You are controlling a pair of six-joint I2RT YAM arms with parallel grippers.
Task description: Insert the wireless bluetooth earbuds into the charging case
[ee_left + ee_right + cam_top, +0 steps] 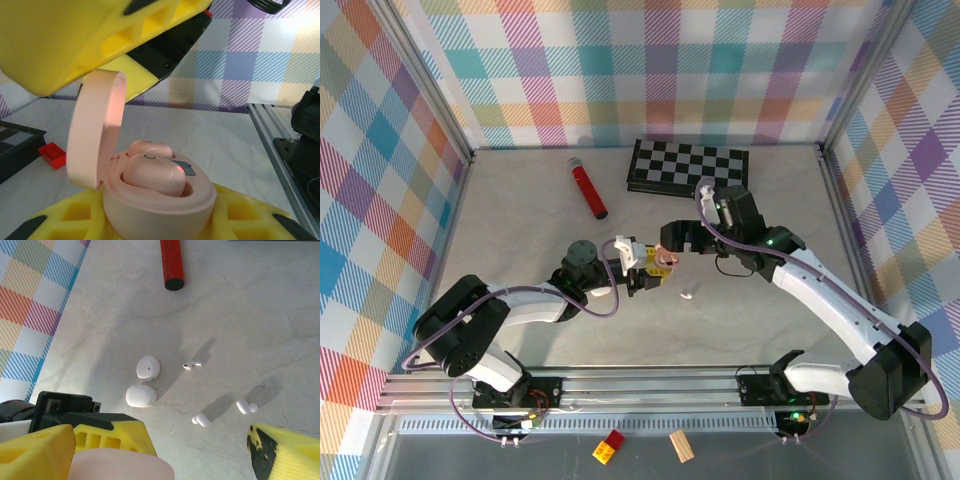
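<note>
My left gripper is shut on the base of an open pink charging case, whose lid stands up on the left. Two pinkish earbuds sit in its wells, one behind the other. My right gripper hangs open, its yellow fingers spread wide with the case between them. In the top view the two grippers meet at the table's centre. Three white earbuds lie loose on the table below.
Two white oval cases lie side by side on the table. A red cylinder and a folded chessboard lie toward the back wall. A red block sits by the chessboard. Small blocks lie beyond the front rail.
</note>
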